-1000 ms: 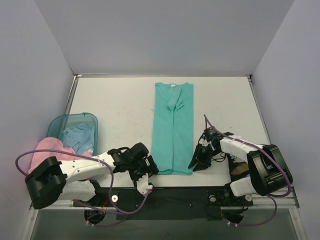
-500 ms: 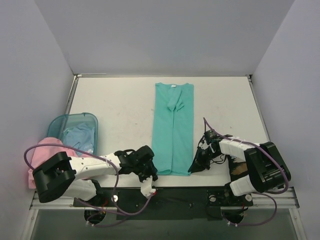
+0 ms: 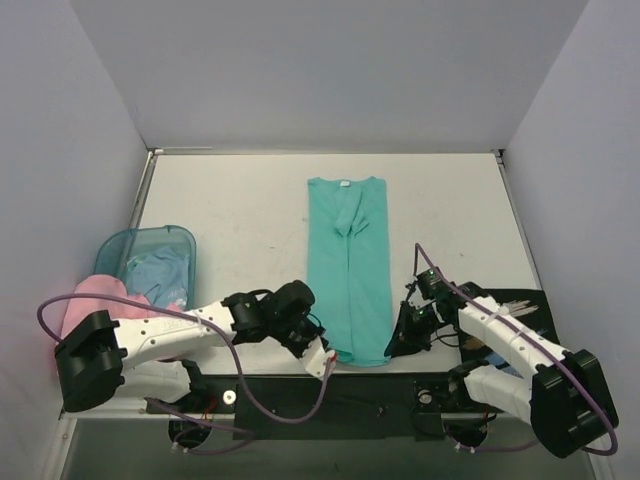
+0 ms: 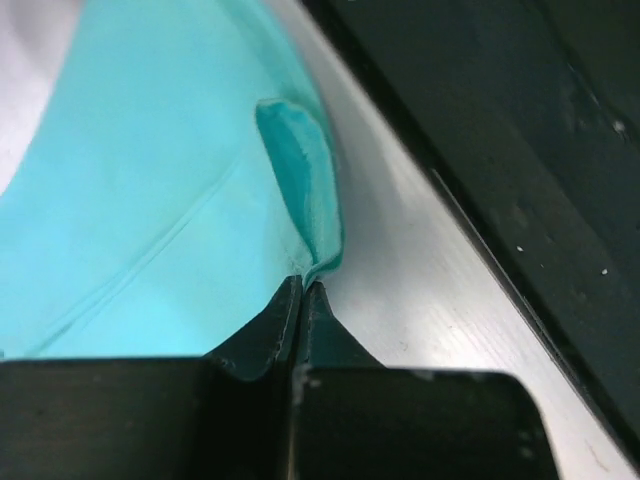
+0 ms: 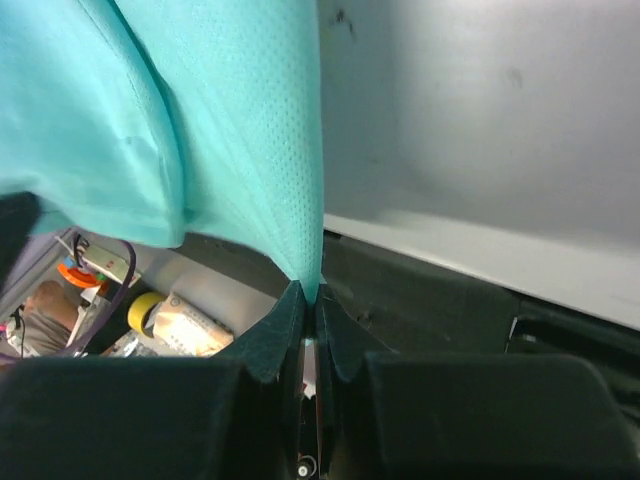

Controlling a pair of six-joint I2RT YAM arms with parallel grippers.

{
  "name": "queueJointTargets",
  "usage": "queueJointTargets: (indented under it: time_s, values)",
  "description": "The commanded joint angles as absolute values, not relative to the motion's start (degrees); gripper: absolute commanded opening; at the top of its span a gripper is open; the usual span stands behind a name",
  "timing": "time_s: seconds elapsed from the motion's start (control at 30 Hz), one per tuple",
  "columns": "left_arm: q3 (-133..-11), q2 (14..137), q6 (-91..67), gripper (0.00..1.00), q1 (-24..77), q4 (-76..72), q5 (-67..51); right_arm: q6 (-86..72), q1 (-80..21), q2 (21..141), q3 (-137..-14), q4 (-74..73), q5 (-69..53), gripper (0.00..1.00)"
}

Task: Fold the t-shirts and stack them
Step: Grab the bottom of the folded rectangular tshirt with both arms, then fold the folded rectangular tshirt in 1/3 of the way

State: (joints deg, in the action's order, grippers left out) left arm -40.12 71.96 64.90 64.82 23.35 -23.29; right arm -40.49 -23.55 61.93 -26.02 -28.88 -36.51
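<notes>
Left jaws pinch the teal shirt (image 3: pixel 347 265) at its near left hem corner, right jaws clamp the near right corner, both at the table's (image 3: pixel 230 210) front edge. The shirt lies lengthwise, folded narrow, collar far. Pink shirt (image 3: pixel 92 298) sits heaped beside the tub (image 3: pixel 150 240), far left

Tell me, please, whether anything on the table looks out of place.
The pink shirt lies crumpled in a heap at the left edge of the table, beside the blue tub, not folded. The green shirt looks tidy.
</notes>
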Motion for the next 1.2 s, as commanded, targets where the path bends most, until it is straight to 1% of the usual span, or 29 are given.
queueJointTargets:
  time_s: [0.0, 0.03, 0.1, 0.2, 0.33, 0.43, 0.6, 0.63, 0.83, 1.17]
  values:
    - [-43.59, 69.79, 48.19, 0.0, 56.38, 24.88, -29.77, -39.03, -23.03, 60.47, -31.53, -38.14, -37.0, 0.0]
    - [-44.72, 70.05, 46.51, 0.0, 52.86, 24.18, -31.1, -38.24, -21.37, 60.9, -33.21, -38.32, -37.26, 0.0]
    - [-46.4, 70.57, 40.45, 0.0, 48.89, 20.94, -34.7, -35.96, -19.26, 64.41, -38.3, -38.58, -37.44, 0.0]
    - [-48.94, 72.33, 34.56, 0.0, 46.94, 16.36, -34.19, -32.53, -16.79, 73.17, -47.95, -39.46, -37.0, 0.0]
    - [-51.58, 77.6, 26.65, 0.0, 41.41, 7.41, -33.93, -28.92, -13.28, 83.99, -58.41, -39.29, -36.57, 0.0]
    - [-52.99, 82.25, 24.34, 0.0, 36.05, 2.38, -32.44, -27.25, -10.64, 92.25, -64.58, -39.2, -37.35, 0.0]
    - [-60.36, 89.64, 25.23, 0.0, 33.05, 0.88, -31.73, -26.1, -7.65, 101.5, -75.56, -39.46, -39.46, 0.0]
    - [-61.51, 92.0, 25.31, 0.0, 32.52, -1.3, -31.64, -26.1, -7.39, 103.6, -77.76, -39.38, -39.72, 0.0]
    - [-67.49, 99.83, 26.1, 0.0, 31.12, -2.29, -30.94, -26.37, -5.8, 111.96, -84.98, -39.46, -41.74, 0.0]
    - [-69.78, 105.02, 26.81, 0.0, 29.62, -3.34, -30.85, -26.63, -3.96, 120.23, -89.82, -39.46, -41.84, 0.0]
